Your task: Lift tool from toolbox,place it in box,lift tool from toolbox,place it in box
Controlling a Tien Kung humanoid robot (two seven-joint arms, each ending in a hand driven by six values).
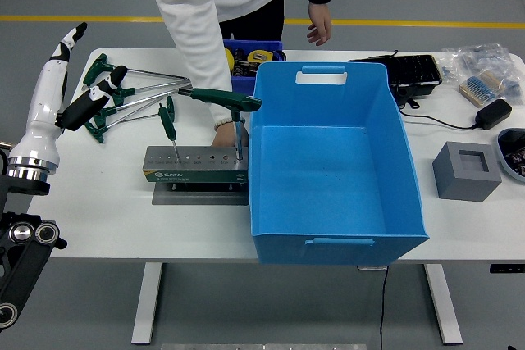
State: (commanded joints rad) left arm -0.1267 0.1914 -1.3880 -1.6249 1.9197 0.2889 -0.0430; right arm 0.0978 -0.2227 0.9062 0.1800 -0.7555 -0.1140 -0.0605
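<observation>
**Two T-handle wrenches upright in the rack, blue box empty beside it**

On the white table [98, 194], seen from the head camera, a grey metal tool rack [195, 165] sits on a flat base plate just left of a large blue box [332, 171], nearly touching the box's left wall. The rack's top face carries a row of small holes. Two green-handled T-wrenches stand upright in it: a short one [167, 121] near the left end and a tall one [227, 101] near the right end, whose long green crossbar reaches over to the box's rim. Both have thin steel shafts and dark green grips.

More wrenches of the same kind [123, 96] lie flat in a loose fan on the table behind and left of the rack.

The left hand [92, 102] hangs over those loose wrenches, fingers loosely bent, gripping nothing; a white forearm runs down toward the lower left.

A person in a white top leans in from the far side. One of the person's hands [224, 134] rests at the back edge of the rack beside the tall wrench's shaft; the other hand [319, 29] hangs free above the table's far edge.

A small blue bin [246, 63] of odd items sits behind the box.
</observation>
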